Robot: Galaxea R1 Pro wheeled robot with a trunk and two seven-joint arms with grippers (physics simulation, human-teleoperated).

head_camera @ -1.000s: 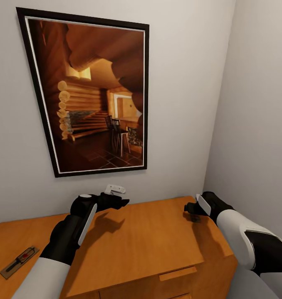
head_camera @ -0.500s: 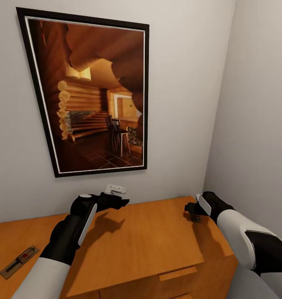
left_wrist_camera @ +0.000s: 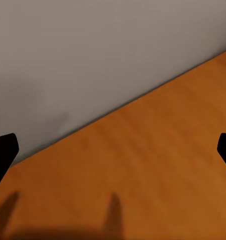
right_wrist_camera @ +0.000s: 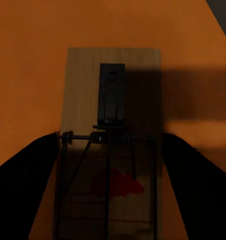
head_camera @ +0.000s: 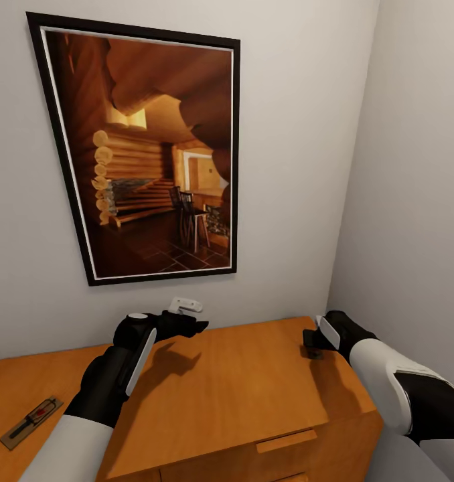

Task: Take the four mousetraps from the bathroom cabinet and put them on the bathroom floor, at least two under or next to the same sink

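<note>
No readable text or numbers — only a red mark on the mousetrap (right_wrist_camera: 110,145).

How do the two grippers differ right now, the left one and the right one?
The right gripper has a mousetrap between its fingers, while the left gripper has nothing between its wide-spread fingers. The left gripper sits near the back wall at the cabinet's middle; the right gripper is at its right end. Both are black and hang low over the orange-brown cabinet top.
</note>
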